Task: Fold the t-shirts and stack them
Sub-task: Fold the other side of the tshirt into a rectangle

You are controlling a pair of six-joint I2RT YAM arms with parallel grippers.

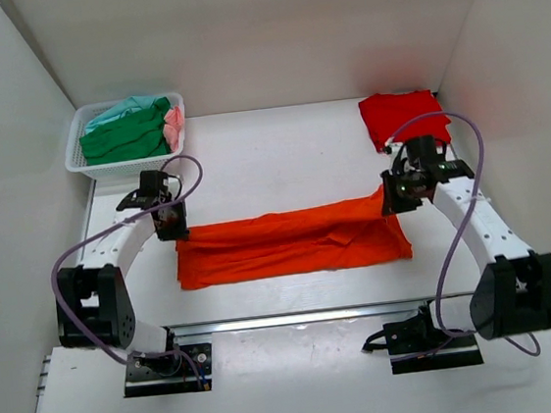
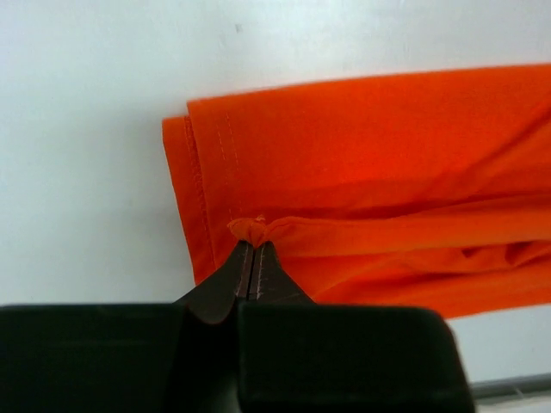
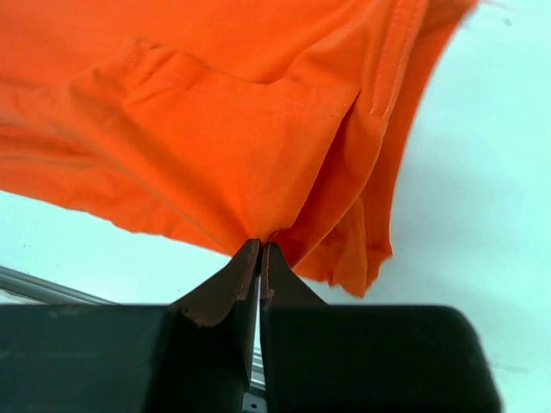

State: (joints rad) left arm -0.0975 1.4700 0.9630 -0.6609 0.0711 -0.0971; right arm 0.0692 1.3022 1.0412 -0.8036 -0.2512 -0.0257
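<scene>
Only overhead, basket (image 1: 114, 168) and red t-shirt (image 1: 402, 114); close-up, left hand (image 2: 254, 247), right hand (image 3: 260, 247) tight on orange t-shirt (image 1: 289, 244).

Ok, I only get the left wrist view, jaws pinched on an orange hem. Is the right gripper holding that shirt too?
Observer: Yes, the right gripper is shut on the orange shirt at its other end.
Operator: Any other shirt out on the table?
Observer: A red shirt lies folded at the back right corner of the table.
Operator: And the rest?
Observer: A green shirt, a teal shirt and a pink shirt sit in the basket at the back left.
</scene>
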